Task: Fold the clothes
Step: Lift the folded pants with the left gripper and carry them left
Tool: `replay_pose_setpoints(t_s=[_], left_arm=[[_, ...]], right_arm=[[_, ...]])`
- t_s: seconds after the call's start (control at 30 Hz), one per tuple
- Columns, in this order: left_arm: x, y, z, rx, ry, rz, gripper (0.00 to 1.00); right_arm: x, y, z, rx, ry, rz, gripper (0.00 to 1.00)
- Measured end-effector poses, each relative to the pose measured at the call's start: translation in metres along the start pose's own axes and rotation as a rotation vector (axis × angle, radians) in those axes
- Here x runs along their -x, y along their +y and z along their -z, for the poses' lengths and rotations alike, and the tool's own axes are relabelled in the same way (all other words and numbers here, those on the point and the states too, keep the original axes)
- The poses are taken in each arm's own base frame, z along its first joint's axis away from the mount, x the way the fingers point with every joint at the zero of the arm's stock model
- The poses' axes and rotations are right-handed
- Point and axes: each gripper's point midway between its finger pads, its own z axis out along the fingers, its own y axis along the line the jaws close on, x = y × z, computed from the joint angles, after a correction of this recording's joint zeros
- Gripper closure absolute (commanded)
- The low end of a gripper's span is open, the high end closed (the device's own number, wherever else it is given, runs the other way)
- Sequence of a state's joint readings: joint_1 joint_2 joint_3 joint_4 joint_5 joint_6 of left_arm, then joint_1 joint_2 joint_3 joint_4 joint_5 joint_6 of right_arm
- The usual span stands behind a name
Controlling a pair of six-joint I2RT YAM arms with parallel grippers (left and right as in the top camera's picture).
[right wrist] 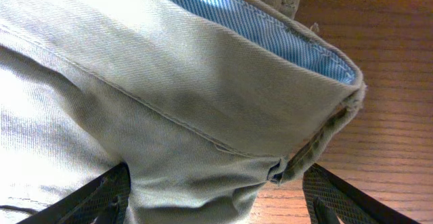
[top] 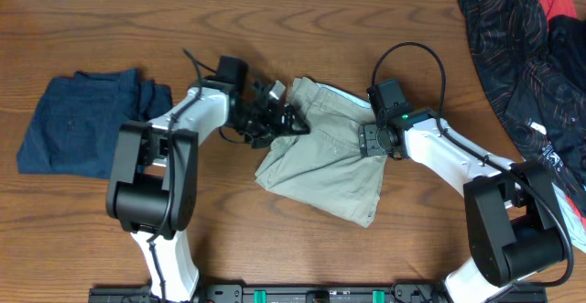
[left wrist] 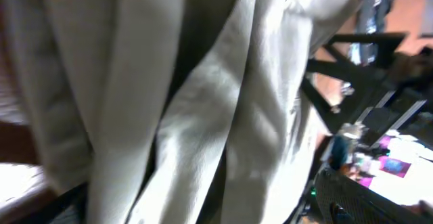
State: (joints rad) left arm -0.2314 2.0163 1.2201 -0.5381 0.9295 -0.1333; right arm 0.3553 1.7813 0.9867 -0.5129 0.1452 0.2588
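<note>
Softly rumpled khaki twill trousers (top: pixel 325 152) show a blue-lined waistband (right wrist: pixel 270 28).

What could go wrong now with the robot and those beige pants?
The right gripper looks open, astride the side edge of the trousers. If it closes badly, it might pinch only the thin rim and lose it when it lifts. Cloth bunches thickly at the left gripper, so the fold may come out lumpy or lopsided.
</note>
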Motion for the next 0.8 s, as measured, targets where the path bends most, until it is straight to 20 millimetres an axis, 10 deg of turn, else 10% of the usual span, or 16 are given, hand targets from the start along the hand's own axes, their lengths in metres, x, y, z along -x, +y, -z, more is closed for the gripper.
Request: replay_pose_setpoints(t_s=[0.13, 0.3, 0.37, 0.6, 0.8], left_arm=[[-0.007, 0.002, -0.012, 0.091, 0.018, -0.04, 0.13], [-0.016, 0.007, -0.026, 0.214, 0.038, -0.09, 0.81], [-0.021, 0.013, -0.03, 0.259, 0.049, -0.095, 0.94], [-0.026, 0.037, -0.01, 0.436, 0.067, -0.02, 0.94], [-0.005, 0.099, 0.093, 0.818, -0.132, 0.112, 0.94]], right_arm=[[-0.001, 0.0, 0.0, -0.003, 0.002, 0.0, 0.2], [-0.003, -0.002, 0.0, -0.01, 0.012, 0.002, 0.2], [-0.005, -0.003, 0.001, -0.013, 0.023, 0.002, 0.2], [-0.021, -0.009, 0.01, 0.0, 0.094, -0.006, 0.19], [-0.026, -0.053, 0.02, -0.083, 0.101, -0.087, 0.19]])
